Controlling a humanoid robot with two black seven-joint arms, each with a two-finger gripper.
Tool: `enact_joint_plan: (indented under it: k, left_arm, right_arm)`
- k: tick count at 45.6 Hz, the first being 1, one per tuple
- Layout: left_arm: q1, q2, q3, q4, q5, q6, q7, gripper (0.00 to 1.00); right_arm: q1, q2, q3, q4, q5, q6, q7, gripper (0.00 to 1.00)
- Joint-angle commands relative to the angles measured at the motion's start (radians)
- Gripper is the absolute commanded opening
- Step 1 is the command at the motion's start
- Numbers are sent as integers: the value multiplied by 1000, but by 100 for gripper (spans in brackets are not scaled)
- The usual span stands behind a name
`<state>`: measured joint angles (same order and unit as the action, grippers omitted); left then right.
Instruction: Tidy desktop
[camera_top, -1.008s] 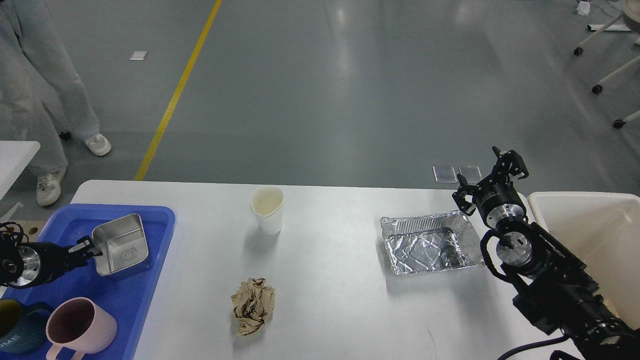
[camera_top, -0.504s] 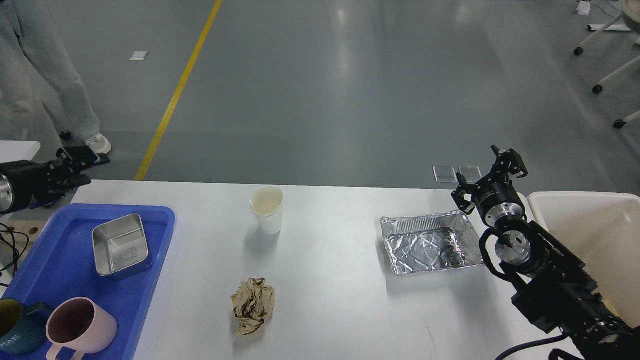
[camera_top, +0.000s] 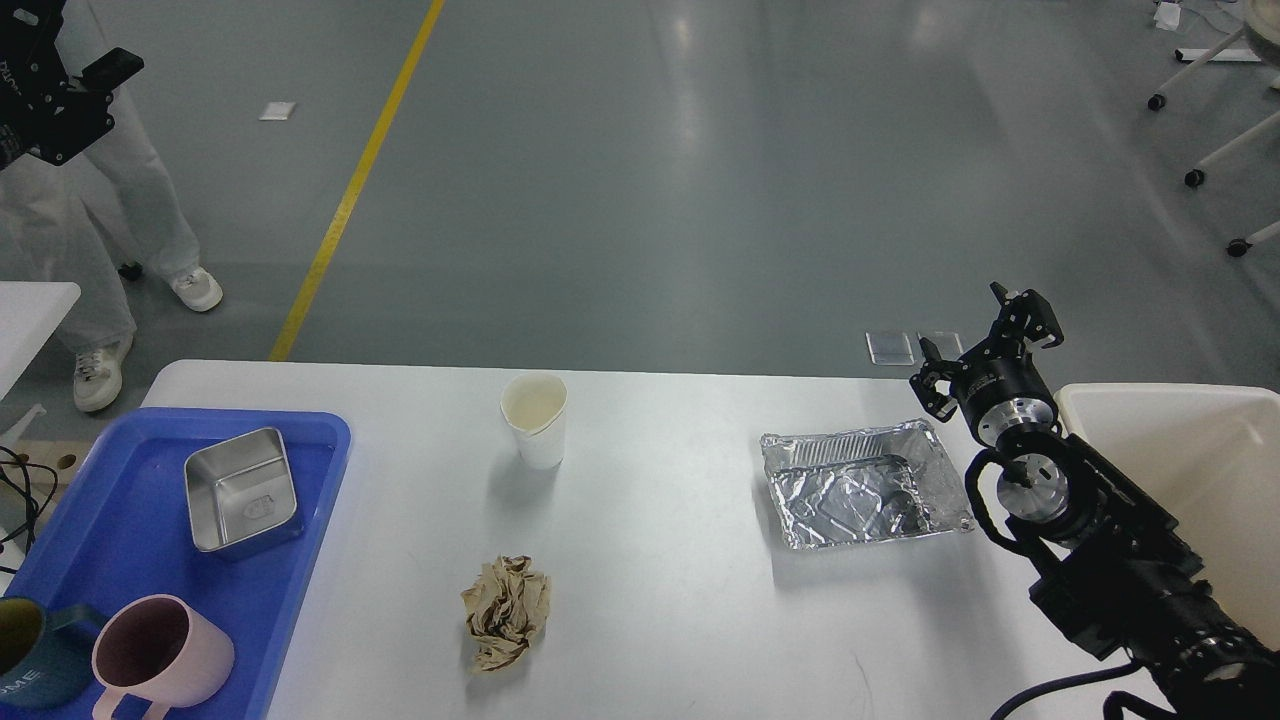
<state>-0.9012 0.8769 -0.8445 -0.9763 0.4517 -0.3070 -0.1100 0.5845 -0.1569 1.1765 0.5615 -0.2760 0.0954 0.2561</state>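
Note:
The white desktop (camera_top: 660, 560) fills the lower part of the head view. On it stand a white paper cup (camera_top: 535, 420), a crumpled brown paper ball (camera_top: 507, 610) and an empty foil tray (camera_top: 865, 485). My right gripper (camera_top: 985, 338) is open and empty, held well above the desktop's far right edge, beside the foil tray's far right corner. My left gripper (camera_top: 72, 50) is raised high at the top left, well off the desktop, fingers apart and empty.
A blue tray (camera_top: 130, 590) at the left holds a steel box (camera_top: 242, 490), a pink mug (camera_top: 160, 655) and a dark mug (camera_top: 25, 665). A beige bin (camera_top: 1200, 400) stands at the right edge. A person stands at far left.
My left gripper left the steel box in the blue tray and rose up and back to the top left. My right gripper shifted only slightly.

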Motion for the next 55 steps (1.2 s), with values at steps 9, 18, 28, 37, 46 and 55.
enact_joint_plan:
  k: [9, 18, 28, 37, 46, 55]
  left_arm:
    - [24, -206, -93, 197, -229, -9, -126, 93]
    - [59, -329, -162, 283, -419, -27, -140, 94]
    - [91, -476, -192, 375, -527, -86, -134, 95]
    - [166, -585, -272, 347, -525, -90, -129, 96]
    - [225, -644, -281, 291, -525, -43, -128, 97]
    - [223, -633, -295, 288, -525, -43, -128, 97]
  right_arm:
    - [3, -1, 0, 0, 0, -10, -1, 100]
    - [3, -13, -1, 0, 0, -10, -3, 100]
    - [11, -41, -3, -2, 0, -10, -1, 100]
    - [21, -44, -3, -2, 0, 3, 2, 100]
    - [8, -81, 2, 66, -6, 7, 5, 100]
    - [-60, -167, 5, 213, -58, 0, 17, 100]
